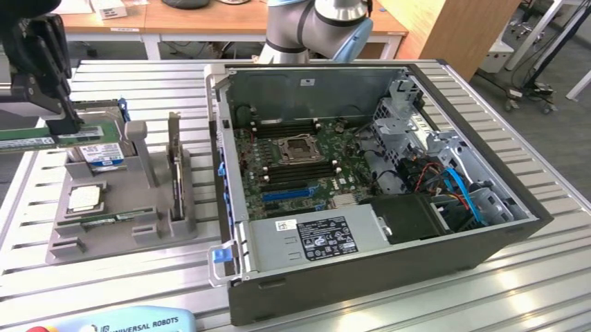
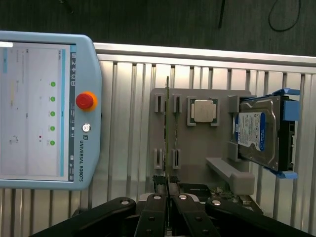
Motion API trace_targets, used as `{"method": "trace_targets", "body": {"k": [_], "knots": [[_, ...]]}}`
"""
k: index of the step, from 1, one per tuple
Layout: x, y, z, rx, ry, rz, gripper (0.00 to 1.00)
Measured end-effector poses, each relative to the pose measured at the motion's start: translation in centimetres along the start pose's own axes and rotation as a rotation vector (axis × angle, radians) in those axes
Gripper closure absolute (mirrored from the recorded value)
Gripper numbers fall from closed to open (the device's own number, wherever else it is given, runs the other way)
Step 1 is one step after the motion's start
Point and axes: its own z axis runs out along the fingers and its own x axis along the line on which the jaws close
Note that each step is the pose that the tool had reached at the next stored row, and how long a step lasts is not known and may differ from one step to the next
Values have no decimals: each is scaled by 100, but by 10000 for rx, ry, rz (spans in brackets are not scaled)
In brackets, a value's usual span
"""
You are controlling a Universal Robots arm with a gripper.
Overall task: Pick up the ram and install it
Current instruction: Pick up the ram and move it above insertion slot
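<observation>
My black gripper (image 1: 63, 124) hangs at the exterior view's left, above the grey parts holder (image 1: 148, 232). It is shut on the ram (image 1: 88, 132), a long green stick held level and clear of the holder. In the wrist view the ram (image 2: 168, 123) is seen edge-on as a thin line running out from between the closed fingers (image 2: 157, 210) of the gripper (image 2: 168, 192). A second green stick (image 1: 115, 218) still lies in its slot on the holder (image 2: 197, 148) and appears beside the held one (image 2: 176, 131).
The holder also carries a silver hard drive (image 1: 99, 153) with a blue label and a square processor chip (image 1: 85, 198). The open computer case (image 1: 369, 277) stands to the exterior view's right, its motherboard (image 1: 295, 155) exposed. A teach pendant (image 2: 44, 108) lies at the table's edge.
</observation>
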Motion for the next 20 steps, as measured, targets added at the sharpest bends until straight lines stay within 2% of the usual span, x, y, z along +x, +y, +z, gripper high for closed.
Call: {"method": "trace_targets", "body": {"k": [20], "knots": [[5,-174,-6,1,0,-1,89]]}}
